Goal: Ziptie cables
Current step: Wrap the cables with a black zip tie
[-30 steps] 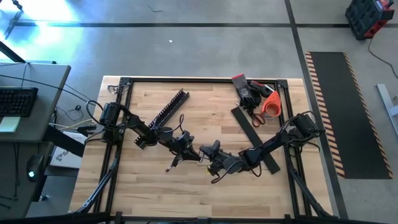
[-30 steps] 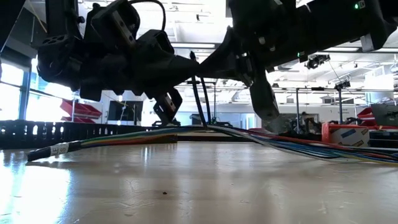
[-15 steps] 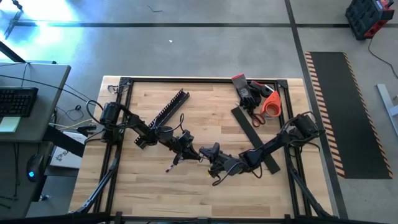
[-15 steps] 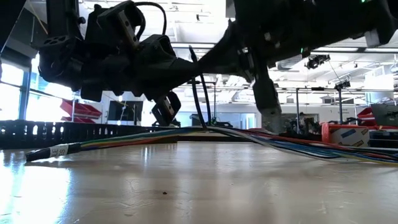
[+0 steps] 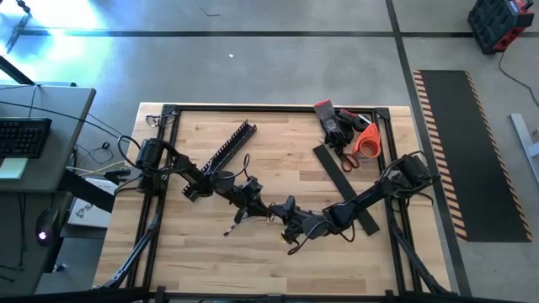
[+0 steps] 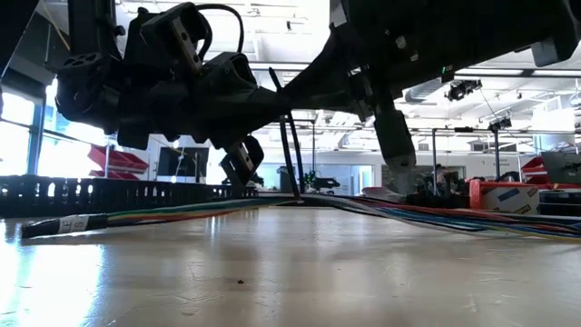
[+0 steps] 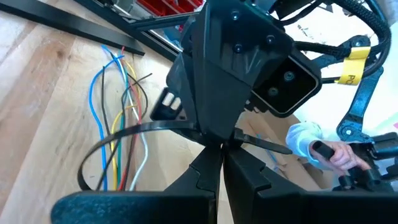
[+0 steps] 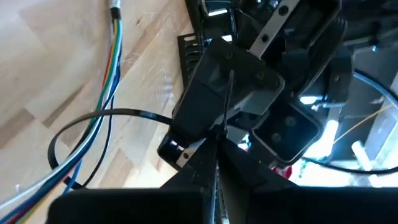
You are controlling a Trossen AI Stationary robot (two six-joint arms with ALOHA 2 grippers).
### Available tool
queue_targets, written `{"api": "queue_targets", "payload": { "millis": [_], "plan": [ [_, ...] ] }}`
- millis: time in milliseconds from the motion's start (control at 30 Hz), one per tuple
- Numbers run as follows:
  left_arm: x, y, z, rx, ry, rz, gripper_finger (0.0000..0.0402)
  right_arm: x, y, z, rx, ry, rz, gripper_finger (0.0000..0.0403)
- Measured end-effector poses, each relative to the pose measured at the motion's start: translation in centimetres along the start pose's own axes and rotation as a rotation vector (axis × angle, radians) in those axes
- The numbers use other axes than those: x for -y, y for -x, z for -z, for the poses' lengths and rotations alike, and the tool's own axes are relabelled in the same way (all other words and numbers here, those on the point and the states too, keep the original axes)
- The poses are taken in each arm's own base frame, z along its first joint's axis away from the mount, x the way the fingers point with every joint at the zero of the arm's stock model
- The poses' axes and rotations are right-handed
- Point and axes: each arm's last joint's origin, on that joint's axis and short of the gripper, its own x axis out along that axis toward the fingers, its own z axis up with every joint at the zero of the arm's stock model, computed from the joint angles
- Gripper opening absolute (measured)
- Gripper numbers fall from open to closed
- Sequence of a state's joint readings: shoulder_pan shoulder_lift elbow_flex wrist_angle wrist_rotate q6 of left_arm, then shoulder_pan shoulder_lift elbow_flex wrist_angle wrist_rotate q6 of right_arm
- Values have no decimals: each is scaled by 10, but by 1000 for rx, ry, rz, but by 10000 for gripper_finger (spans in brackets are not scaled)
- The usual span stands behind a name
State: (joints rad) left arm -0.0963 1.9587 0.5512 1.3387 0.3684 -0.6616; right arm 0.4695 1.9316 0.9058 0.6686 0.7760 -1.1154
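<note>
The cables (image 5: 237, 221), a thin bundle of white and coloured wires, lie on the wooden table under both grippers. They also show in the low view (image 6: 163, 216) and in both wrist views (image 7: 121, 106) (image 8: 113, 56). A black zip tie (image 7: 112, 142) loops around them, and its loop also shows in the right wrist view (image 8: 81, 117). My left gripper (image 5: 259, 205) and my right gripper (image 5: 280, 213) meet tip to tip over the bundle at the table's middle. Both are shut on the zip tie. My left gripper (image 7: 222, 151) pinches the zip tie between its two fingertips, beside the place where the loop closes (image 7: 194, 129). The tie's free tail (image 7: 268, 145) sticks out past the fingers. The loop hangs around the wires, slack. The right gripper's body hides the rest. My right gripper (image 8: 216, 148) pinches the zip tie between its two fingertips, opposite my left gripper. The loop's strap (image 8: 155, 116) runs out to one side. A thin free strip (image 8: 229, 93) stands up from the fingertips, and it rises upright above the bundle in the low view (image 6: 289, 154).
A long black slotted duct (image 5: 226, 150) lies at the far left. A flat black strip (image 5: 341, 175) lies at the right. Gloves, scissors and an orange roll (image 5: 354, 135) sit at the far right corner. A black frame (image 5: 269, 108) rims the table. A bare hand (image 7: 311, 146) shows beyond the table.
The cable bundle has slid a little toward the table's left, and its labelled end now lies farther left in the low view. The bundle's raised middle under the grippers has sunk flatter. The upright zip-tie strip has tipped slightly. Both grippers stay shut.
</note>
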Motion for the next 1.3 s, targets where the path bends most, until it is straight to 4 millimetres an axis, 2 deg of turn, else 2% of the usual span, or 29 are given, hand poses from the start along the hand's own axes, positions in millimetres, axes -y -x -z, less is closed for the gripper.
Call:
{"api": "queue_targets", "payload": {
  "millis": [133, 300, 433, 500, 600, 700, 767, 1033, 1167, 1300],
  "plan": [
    [-1, 0, 0, -3, -2, -9, 0, -1, -3, 5, -23, -74, -15, 15],
    [-1, 0, 1, -10, -7, -7, 0, 0, -4, 6, -44, -203, -4, 91],
    [0, 0, 0, -4, -23, 2, 0, -4, -5, 11, -127, -242, 5, 158],
    [-1, 0, 1, -9, -25, -2, 0, -7, -7, 16, -155, -286, -20, 179],
    [0, 0, 1, -9, -34, -1, 0, -11, -11, 24, -166, -381, -88, 191],
    [0, 0, 1, -12, -34, 1, 0, -9, -15, 29, -174, -486, -92, 181],
    [0, 0, 2, -18, -31, -3, 0, -9, -17, 30, -177, -508, -88, 162],
    [-1, 0, 4, -34, -24, -15, 0, -8, -17, 27, -123, -517, -132, 14],
    [-2, 0, 4, -35, -22, -17, 0, -7, -17, 27, -129, -495, -109, 4],
    [-2, 0, 5, -49, -15, -25, 0, -6, -15, 24, -133, -391, -84, 1]
  ]
}}
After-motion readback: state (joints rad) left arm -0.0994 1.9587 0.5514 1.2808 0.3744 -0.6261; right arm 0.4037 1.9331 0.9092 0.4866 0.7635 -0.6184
